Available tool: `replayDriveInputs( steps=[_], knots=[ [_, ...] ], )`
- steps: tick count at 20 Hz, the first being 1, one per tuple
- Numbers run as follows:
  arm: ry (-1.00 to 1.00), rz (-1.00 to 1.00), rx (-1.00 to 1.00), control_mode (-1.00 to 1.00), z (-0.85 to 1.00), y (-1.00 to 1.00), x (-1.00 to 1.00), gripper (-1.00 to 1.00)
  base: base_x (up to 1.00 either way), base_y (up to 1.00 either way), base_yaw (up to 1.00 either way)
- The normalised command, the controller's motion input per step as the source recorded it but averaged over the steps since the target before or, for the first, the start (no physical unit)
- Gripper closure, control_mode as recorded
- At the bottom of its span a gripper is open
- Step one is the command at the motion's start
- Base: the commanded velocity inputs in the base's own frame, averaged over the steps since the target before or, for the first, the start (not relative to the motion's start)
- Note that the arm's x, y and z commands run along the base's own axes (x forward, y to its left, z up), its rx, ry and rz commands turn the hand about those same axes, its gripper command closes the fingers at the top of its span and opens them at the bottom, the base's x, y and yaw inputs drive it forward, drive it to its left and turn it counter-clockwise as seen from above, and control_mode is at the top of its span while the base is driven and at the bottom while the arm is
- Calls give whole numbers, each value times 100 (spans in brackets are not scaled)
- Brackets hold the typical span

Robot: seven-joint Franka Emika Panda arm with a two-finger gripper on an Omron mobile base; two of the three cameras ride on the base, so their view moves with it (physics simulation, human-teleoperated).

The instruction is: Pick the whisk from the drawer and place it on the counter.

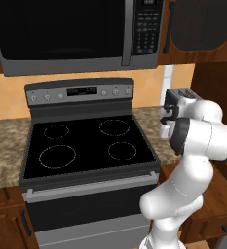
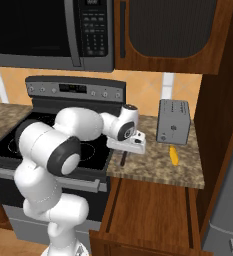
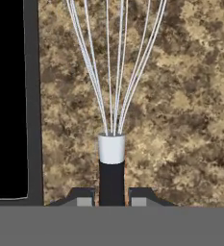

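Black handle of the whisk [image 3: 112, 158] sits clamped between the closed fingers [image 3: 84, 197]. Its wires run straight ahead of them, over the speckled counter [image 3: 180, 120], stovetop [image 3: 7, 96] alongside.

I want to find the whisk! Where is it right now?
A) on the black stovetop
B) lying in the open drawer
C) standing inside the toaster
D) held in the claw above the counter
D: the claw pinches the whisk by its black handle, with speckled counter underneath.
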Motion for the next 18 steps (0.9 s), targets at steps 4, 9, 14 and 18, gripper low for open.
replayDriveInputs(
  steps=[4, 9, 14, 18],
  knots=[
    [0, 0, 0, -100, -35, -6, 52, 100, 0, 0, 0],
    [0, 0, 0, -100, -27, 0, 64, 100, 0, 0, 0],
    [0, 0, 0, -100, -33, 0, 58, 100, 0, 0, 0],
    [0, 0, 0, -100, -34, 0, 43, 100, 0, 0, 0]
  ],
)
